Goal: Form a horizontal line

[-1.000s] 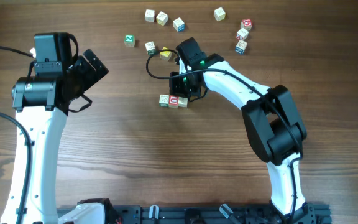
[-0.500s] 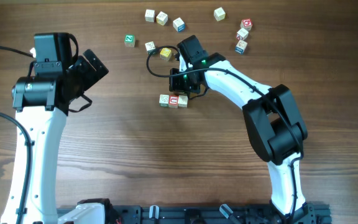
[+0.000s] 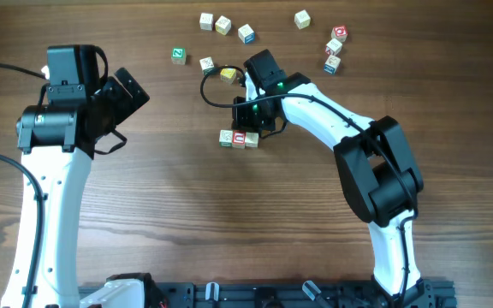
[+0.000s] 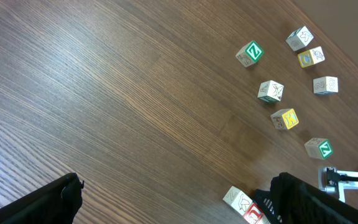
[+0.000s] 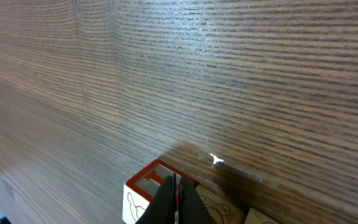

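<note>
the horizontal line [image 3: 239, 138] of three touching cubes lay mid-table and looked finished. the right gripper [image 5: 174, 186] was clenched on nothing over it; the left gripper [image 4: 176, 183] stood released, well apart.

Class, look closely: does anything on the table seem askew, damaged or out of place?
Nothing damaged or spilled. The row of three cubes looks roughly straight; the loose cubes beyond it lie scattered at mixed angles.
</note>
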